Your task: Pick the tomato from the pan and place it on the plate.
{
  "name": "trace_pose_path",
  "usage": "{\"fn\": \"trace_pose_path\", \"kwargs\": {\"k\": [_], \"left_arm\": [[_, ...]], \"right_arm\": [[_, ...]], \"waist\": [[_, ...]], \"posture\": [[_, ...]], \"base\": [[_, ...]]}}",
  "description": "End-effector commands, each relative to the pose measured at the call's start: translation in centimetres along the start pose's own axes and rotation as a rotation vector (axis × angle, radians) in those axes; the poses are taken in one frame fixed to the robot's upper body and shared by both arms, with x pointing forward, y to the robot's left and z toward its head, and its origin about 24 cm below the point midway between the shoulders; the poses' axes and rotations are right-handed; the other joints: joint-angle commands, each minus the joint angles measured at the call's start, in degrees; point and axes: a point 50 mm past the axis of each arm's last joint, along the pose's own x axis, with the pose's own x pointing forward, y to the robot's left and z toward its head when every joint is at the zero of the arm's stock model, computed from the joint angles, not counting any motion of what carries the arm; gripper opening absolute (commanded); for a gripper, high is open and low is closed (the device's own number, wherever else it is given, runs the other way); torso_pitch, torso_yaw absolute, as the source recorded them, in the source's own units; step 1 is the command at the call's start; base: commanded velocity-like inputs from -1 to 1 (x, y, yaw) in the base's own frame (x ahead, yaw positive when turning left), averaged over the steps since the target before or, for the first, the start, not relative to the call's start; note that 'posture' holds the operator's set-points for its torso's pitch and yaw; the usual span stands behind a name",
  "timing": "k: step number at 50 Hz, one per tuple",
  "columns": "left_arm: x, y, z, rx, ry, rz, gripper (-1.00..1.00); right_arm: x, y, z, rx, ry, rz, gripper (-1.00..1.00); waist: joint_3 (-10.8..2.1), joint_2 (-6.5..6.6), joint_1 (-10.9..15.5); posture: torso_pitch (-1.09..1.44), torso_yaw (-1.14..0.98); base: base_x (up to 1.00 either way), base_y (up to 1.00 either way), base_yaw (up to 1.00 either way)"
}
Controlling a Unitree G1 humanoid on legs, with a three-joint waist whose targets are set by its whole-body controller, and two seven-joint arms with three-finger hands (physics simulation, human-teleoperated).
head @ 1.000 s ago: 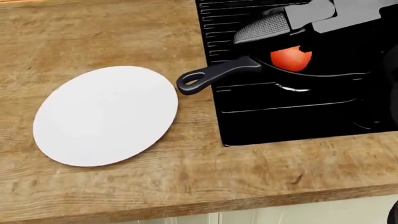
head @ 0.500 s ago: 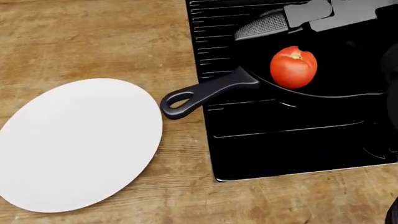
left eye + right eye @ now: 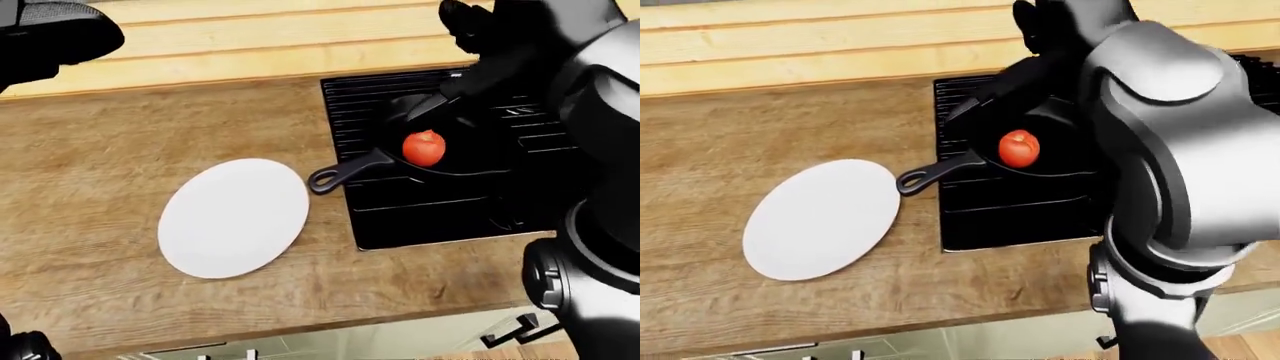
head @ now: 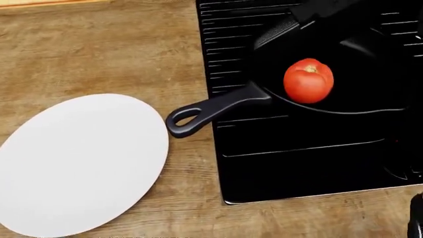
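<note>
A glossy red tomato (image 4: 309, 80) sits in the black skillet (image 4: 331, 94) on the ribbed black stove (image 4: 297, 153). Beside it, a flat white oval plate (image 4: 76, 166) lies on the grained wooden worktop (image 4: 99, 49). The right hand (image 3: 480, 45) hovers above the pan; its finger spread is unclear. The view has drifted slightly closer.

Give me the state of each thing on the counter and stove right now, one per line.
Red tomato: lying in the pan, not gripped.
Black frying pan: on the black stove, handle pointing toward the plate.
White round plate: empty, flat on the wooden counter.
Right hand: above the pan, holding nothing.
</note>
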Motion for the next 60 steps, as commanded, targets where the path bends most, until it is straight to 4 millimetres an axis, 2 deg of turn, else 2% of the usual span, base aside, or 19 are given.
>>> {"fn": "trace_pose_path", "kwargs": {"k": [1, 4, 7, 10, 12, 17, 21, 23, 26, 36, 37, 38, 40, 45, 46, 47, 60], "left_arm": [[0.0, 0.3, 1.3, -0.002, -0.069, 0.015, 1.00], [0.1, 0.2, 1.2, -0.001, -0.067, 0.013, 1.00], [0.0, 0.2, 1.3, -0.022, -0.062, 0.008, 1.00], [0.1, 0.5, 1.1, -0.028, -0.057, 0.018, 1.00], [0.1, 0.5, 1.1, -0.025, -0.058, 0.019, 1.00], [0.1, 0.5, 1.0, -0.017, -0.060, 0.019, 1.00], [0.1, 0.3, 0.9, -0.009, -0.058, 0.014, 1.00], [0.1, 0.2, 0.9, -0.007, -0.060, 0.010, 1.00], [0.1, 0.3, 1.0, -0.011, -0.060, 0.012, 1.00], [0.1, 0.3, 1.1, -0.009, -0.058, 0.008, 1.00], [0.1, 0.4, 1.1, -0.012, -0.059, 0.010, 1.00], [0.1, 0.4, 1.2, -0.011, -0.060, 0.011, 1.00], [0.0, 0.3, 1.2, -0.010, -0.061, 0.008, 1.00], [0.1, 0.6, 1.4, -0.009, -0.067, 0.019, 1.00], [0.1, 0.6, 1.4, -0.010, -0.066, 0.018, 1.00], [0.1, 0.6, 1.4, -0.008, -0.066, 0.018, 1.00], [0.2, 0.7, 1.3, -0.007, -0.071, 0.026, 1.00]], "right_arm": [[0.3, -1.0, 0.9, -0.015, -0.018, -0.023, 1.00], [1.4, -1.5, 0.7, -0.019, 0.092, -0.017, 1.00], [2.4, -2.2, 1.7, -0.083, 0.116, -0.009, 1.00], [4.4, -2.9, 1.3, -0.106, 0.134, -0.024, 1.00], [5.4, -3.6, 0.7, -0.190, 0.194, -0.028, 1.00], [6.4, -4.3, -0.3, -0.192, 0.286, 0.000, 1.00], [7.0, -4.3, -0.5, -0.182, 0.293, 0.002, 1.00], [7.4, -4.7, -0.5, -0.266, 0.279, -0.040, 1.00], [7.9, -4.8, -0.9, -0.279, 0.300, -0.039, 1.00], [8.1, -5.0, -2.7, -0.345, 0.357, -0.044, 0.98], [8.1, -5.0, -2.8, -0.339, 0.357, -0.040, 0.94], [8.1, -4.9, -3.0, -0.342, 0.359, -0.037, 0.76], [8.2, -4.7, -3.3, -0.339, 0.364, -0.030, 0.67], [8.1, -4.3, -4.2, -0.334, 0.384, -0.013, 0.58], [8.0, -4.4, -4.5, -0.406, 0.401, -0.016, 0.55], [8.0, -4.2, -4.8, -0.357, 0.399, 0.001, 0.55], [8.0, -3.1, -6.0, -0.333, 0.405, 0.056, 0.55]], "waist": [[-1.25, 0.21, 0.0], [-1.30, 0.36, -0.2], [-1.37, 0.65, -0.4], [-1.14, 1.09, -0.6], [-1.23, 1.35, -0.8], [-1.55, 1.79, -1.0], [-1.63, 2.13, -1.0], [-1.68, 2.31, -1.0], [-1.82, 2.49, -1.1], [-1.94, 2.46, -1.1], [-1.97, 2.45, -1.1], [-2.01, 2.44, -1.1], [-2.06, 2.43, -1.2], [-2.04, 2.44, -1.2], [-2.01, 2.43, -1.2], [-1.96, 2.39, -1.2], [-2.07, 2.43, -1.3]], "posture": [[0.00, 0.00], [0.00, 0.00], [0.00, 0.00], [0.00, 0.00], [0.00, 0.00], [0.00, 0.00], [0.00, 0.00], [0.00, 0.00], [0.00, 0.00], [0.00, 0.00], [0.00, 0.00], [0.00, 0.00], [0.00, 0.00], [0.00, 0.00], [0.00, 0.00], [0.00, 0.00], [0.00, 0.00]], "base": [[0.00, 0.00, 0.00], [0.00, 0.00, 0.00], [0.00, 0.00, 0.00], [0.00, 0.00, 0.00], [0.00, 0.00, 0.00], [0.00, 0.00, 0.00], [0.00, 0.00, 0.00], [0.00, 0.00, 0.00], [0.00, 0.00, 0.00], [0.00, 0.00, 0.00], [0.00, 0.00, 0.00], [0.00, 0.00, 0.00], [0.00, 0.00, 0.00], [0.00, 0.00, 0.00], [0.00, 0.00, 0.00], [0.00, 0.00, 0.00], [0.00, 0.00, 0.00]]}}
